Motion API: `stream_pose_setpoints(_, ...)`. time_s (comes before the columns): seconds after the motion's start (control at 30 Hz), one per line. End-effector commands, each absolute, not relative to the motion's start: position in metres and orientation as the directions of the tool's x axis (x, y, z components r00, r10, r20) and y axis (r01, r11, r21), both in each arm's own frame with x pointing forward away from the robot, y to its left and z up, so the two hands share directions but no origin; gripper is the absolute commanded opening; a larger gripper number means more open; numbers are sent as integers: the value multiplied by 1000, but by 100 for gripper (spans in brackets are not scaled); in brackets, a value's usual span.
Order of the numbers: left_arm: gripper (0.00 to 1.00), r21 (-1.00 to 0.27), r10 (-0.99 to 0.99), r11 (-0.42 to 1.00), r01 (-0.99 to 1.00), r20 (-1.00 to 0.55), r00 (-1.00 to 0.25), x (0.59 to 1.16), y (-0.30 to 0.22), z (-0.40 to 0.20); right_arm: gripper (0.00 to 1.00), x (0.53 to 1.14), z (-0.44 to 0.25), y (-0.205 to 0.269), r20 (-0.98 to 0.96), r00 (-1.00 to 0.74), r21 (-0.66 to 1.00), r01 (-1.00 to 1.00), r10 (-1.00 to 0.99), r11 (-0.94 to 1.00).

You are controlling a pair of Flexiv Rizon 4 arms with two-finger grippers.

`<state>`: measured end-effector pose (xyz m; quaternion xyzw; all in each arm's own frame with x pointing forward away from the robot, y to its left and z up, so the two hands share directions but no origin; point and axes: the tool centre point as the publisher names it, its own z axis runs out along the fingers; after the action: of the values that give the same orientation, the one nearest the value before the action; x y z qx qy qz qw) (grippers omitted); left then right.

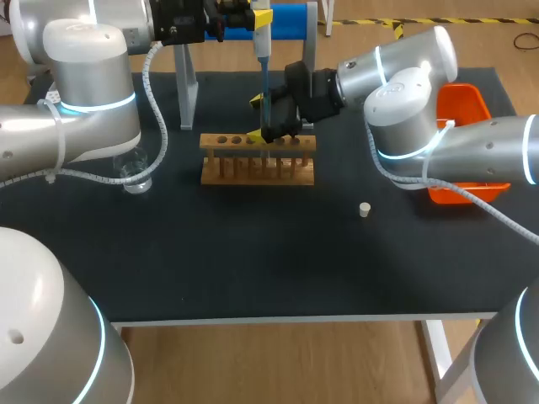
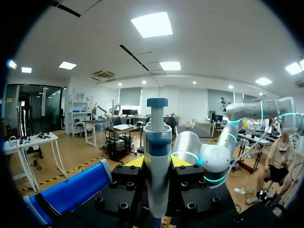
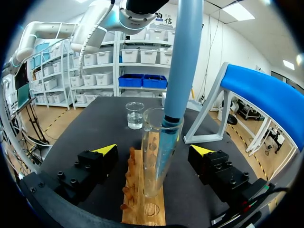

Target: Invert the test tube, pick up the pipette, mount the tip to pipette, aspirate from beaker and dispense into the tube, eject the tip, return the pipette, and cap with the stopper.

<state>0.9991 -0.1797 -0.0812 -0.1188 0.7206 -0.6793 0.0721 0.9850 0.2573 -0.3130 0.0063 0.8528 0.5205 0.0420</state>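
Observation:
My left gripper (image 1: 246,18) hangs above the wooden rack (image 1: 257,160), shut on the pipette (image 1: 263,50). In the left wrist view the pipette (image 2: 157,152), with its blue plunger cap, stands between the yellow-tipped fingers (image 2: 134,162). In the right wrist view its blue shaft (image 3: 183,61) and tip reach down into the mouth of a clear test tube (image 3: 154,161), which stands upright in the rack (image 3: 142,209). My right gripper (image 3: 154,154) is open, one finger on each side of the tube and apart from it; in the head view it (image 1: 264,120) sits at the rack's back. The beaker (image 1: 135,172) and the stopper (image 1: 365,209) stand on the mat.
A pipette stand with a blue bar (image 1: 282,17) and grey legs rises behind the rack. An orange bin (image 1: 465,105) sits at the right, partly behind my right arm. The beaker (image 3: 134,115) lies ahead of the right gripper, beyond the rack.

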Motion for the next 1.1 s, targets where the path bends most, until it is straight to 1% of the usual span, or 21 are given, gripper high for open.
stream_pose_setpoints(0.03,0,-996,-269,49,-74,58,-961,999,-180,-81,100,986,-313,257,-64,-997,887,-33,53,460)
stream_pose_setpoints(1.1,0,-997,-277,70,-45,24,-961,993,-181,-64,100,986,-313,257,-64,-997,887,-33,53,460)
